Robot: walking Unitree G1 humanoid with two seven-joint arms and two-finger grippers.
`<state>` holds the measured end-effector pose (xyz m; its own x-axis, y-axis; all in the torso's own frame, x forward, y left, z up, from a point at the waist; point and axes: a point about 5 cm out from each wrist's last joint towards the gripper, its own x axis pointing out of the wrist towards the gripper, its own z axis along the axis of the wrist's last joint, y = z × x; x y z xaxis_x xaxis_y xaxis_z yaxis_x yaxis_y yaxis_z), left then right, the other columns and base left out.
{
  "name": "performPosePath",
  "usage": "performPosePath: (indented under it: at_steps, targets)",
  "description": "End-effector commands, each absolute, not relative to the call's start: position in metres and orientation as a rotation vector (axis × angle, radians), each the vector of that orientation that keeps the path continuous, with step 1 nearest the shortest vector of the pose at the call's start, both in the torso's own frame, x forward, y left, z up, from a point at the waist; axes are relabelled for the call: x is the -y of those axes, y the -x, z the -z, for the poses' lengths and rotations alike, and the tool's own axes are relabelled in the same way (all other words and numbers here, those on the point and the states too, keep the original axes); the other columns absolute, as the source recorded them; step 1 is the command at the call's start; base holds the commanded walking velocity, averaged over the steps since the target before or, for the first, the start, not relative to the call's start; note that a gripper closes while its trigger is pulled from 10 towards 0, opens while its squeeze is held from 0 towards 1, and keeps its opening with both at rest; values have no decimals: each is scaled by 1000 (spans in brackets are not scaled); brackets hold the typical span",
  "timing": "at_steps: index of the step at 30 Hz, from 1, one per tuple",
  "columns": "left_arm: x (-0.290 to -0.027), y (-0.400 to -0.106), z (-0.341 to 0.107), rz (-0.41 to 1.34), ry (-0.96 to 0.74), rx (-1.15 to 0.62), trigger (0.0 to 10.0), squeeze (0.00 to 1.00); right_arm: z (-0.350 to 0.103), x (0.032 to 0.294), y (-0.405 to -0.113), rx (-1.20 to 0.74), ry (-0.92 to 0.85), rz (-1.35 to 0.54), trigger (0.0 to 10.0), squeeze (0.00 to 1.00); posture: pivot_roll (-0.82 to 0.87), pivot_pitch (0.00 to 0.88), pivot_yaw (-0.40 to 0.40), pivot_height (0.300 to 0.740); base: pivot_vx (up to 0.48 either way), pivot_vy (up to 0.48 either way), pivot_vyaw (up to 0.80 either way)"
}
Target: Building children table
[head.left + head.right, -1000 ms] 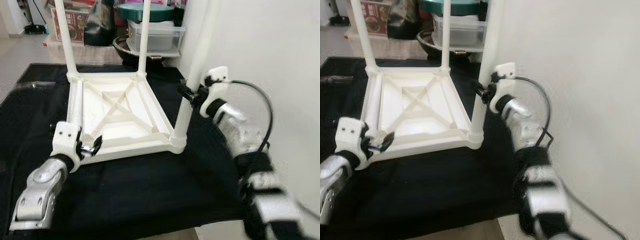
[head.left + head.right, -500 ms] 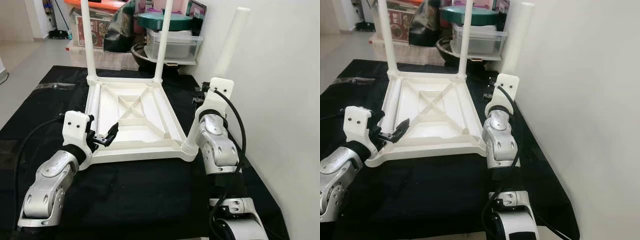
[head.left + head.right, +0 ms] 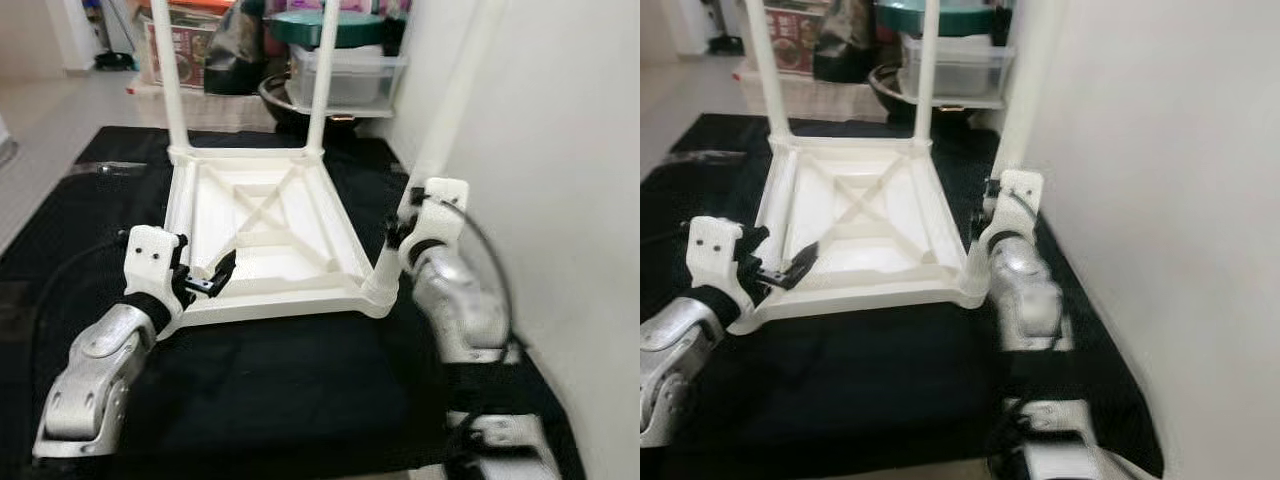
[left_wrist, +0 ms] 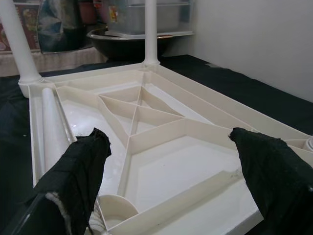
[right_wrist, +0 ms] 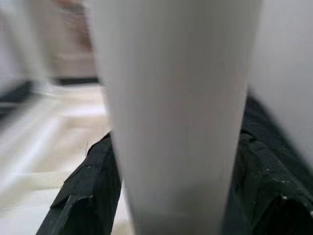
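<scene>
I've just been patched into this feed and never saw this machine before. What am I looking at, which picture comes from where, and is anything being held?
It is a humanoid robot with two silver arms, each ending in a black two-fingered claw. The two wide pictures come from its head camera; the two close ones from cameras on its wrists. On a black cloth lies a white children's table, upside down, three legs standing up. The right claw is closed around the near right leg, which the right wrist view shows between its fingers. The left claw is open, holding nothing, over the near left corner. A loose leg lies inside the tabletop.
</scene>
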<state>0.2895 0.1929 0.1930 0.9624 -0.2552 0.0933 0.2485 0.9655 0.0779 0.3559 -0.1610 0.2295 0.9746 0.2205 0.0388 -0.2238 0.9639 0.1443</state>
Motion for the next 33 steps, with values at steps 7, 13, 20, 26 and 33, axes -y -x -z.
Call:
performPosePath:
  at_steps: [7, 13, 20, 26, 33]
  targets:
    - [-194, -291, -188, 253, -73, 84, 10000, 0, -236, 176, -345, 111, -97, -613, 10000, 0, 72, 0, -122, 740, 0, 0, 0]
    - [-193, -290, -191, 265, -57, 99, 10000, 0, -222, 140, -344, 88, -57, -827, 10000, 0, 103, 0, -136, 740, 0, 0, 0]
    - [-206, -286, -194, 252, -50, 106, 10000, 0, -214, 116, -357, 78, -5, -899, 10000, 0, 128, 0, -156, 740, 0, 0, 0]
    - [-209, -282, -192, 236, -43, 101, 10000, 0, -221, 100, -357, 120, -8, -1037, 10000, 0, 146, 0, -173, 740, 0, 0, 0]
    - [-210, -280, -188, 233, -36, 93, 10000, 0, -213, 104, -357, 103, 43, -1028, 0, 0, 136, 0, -175, 740, 0, 0, 0]
